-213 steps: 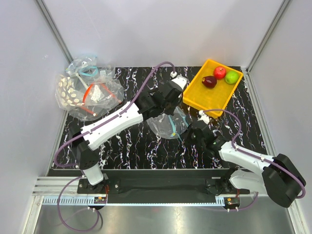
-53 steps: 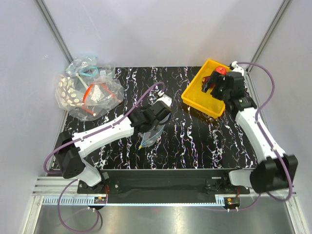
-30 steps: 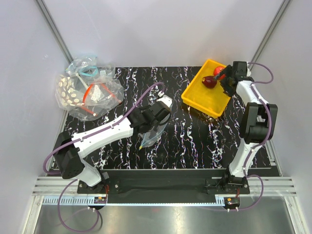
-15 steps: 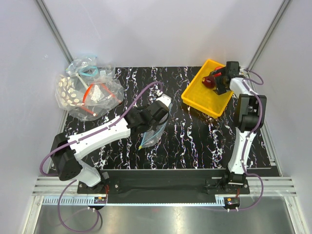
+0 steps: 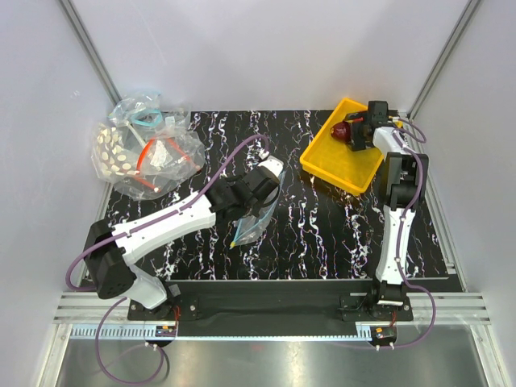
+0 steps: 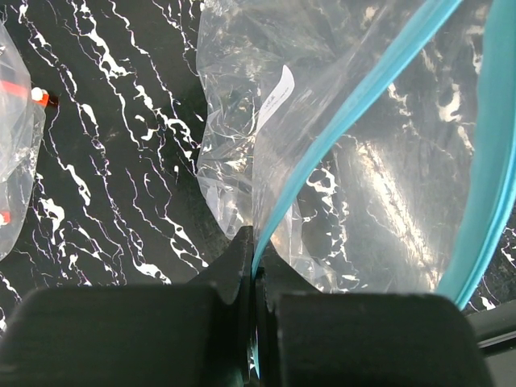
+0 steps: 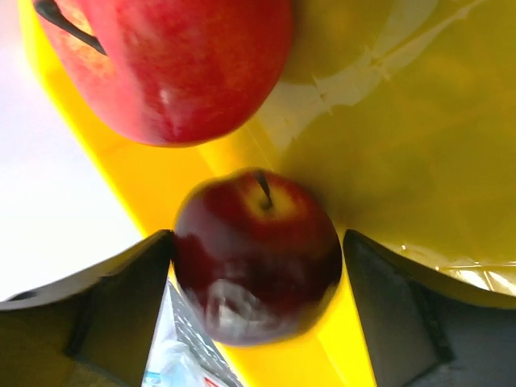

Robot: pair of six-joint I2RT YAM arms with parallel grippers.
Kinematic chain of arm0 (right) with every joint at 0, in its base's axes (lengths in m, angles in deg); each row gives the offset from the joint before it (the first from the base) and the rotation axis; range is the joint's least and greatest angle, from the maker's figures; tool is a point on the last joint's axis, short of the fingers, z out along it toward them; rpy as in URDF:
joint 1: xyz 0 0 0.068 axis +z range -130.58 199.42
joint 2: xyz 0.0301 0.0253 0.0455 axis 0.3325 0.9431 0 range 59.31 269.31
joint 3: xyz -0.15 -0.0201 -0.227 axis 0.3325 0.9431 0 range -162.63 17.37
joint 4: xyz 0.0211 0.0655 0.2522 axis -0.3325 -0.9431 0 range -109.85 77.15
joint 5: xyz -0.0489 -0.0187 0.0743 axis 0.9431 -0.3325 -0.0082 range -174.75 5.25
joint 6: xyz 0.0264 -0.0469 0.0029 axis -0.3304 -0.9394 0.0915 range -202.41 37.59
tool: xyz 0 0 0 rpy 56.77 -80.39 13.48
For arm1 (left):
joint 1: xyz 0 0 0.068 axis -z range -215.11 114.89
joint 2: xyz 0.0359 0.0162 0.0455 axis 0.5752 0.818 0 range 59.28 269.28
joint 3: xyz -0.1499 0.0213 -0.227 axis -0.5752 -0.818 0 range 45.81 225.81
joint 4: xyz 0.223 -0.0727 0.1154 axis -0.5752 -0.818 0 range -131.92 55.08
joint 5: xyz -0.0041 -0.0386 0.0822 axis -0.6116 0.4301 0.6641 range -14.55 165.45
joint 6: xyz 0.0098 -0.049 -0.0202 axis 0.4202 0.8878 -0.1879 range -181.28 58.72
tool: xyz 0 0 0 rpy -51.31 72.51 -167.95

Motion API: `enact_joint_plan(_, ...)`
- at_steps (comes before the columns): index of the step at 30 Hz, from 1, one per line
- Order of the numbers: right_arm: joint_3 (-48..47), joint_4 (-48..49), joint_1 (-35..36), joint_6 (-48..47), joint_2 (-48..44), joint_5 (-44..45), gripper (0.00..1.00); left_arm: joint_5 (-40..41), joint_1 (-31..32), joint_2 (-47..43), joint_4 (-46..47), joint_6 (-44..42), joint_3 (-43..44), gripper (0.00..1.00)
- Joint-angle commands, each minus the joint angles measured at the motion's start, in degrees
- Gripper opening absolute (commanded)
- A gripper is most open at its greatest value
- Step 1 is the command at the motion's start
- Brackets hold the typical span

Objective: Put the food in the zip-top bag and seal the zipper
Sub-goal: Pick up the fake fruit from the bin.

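right end effector (image 7: 256,242), open astride the maroon apple (image 7: 256,256), should close centred; left end effector (image 6: 254,270) pinches the teal zipper (image 6: 339,137).

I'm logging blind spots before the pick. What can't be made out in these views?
Green fruit: in no view; from above, the right arm covers part of the yellow tray.
Maroon fruit: between the open fingers of the right gripper in the right wrist view; contact unclear.
Zip-top bag: the left gripper pinches its zipper; the left wrist frame cuts off the mouth, so open or sealed is unknown.
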Motion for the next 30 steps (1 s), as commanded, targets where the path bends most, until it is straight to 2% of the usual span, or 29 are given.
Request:
enact_joint_plan(1, -0.2, 1.1, 0.8, 0.6, -0.7, 2.7, 0.89, -0.9, -0.1, -0.7, 1.4, 0.6, -0.1, 0.00)
enact_joint_plan(6, 5.8, 5.2, 1.2, -4.9, -6.0, 5.6, 0.72, -1.1, -0.2, -0.5, 1.4, 0.6, 0.1, 0.00)
enact_joint_plan(7, 6.6, 6.0, 1.2, -6.0, -6.9, 5.4, 0.65, -1.1, -0.1, -0.3, 1.2, 0.6, 0.1, 0.00)
enact_joint_plan(15, 19.5, 14.2, 1.8, -20.6, -20.1, 0.4, 0.49, -0.1, -0.2, 0.4, 1.3, 0.2, 0.4, 0.00)
enact_joint_plan(17, 23.1, 15.0, 2.6, -23.1, -25.4, 0.1, 0.46, -0.7, -0.2, 0.7, 1.4, -0.3, 0.5, 0.00)
enact_joint_plan(20, 33.3, 17.8, 3.6, -28.8, -33.5, 0.9, 0.45, -0.7, -0.2, 1.4, 1.4, -1.0, 1.2, 0.00)
enact_joint_plan(23, 41.0, 18.8, 7.5, -32.7, -41.5, 2.8, 0.45, -0.9, -0.2, 2.9, 0.2, -1.1, 3.2, 0.00)
enact_joint_plan(30, 54.3, 20.2, 14.1, -36.4, -58.5, 3.0, 0.44, -4.2, -0.2, 5.4, -1.5, -0.2, 6.8, 0.00)
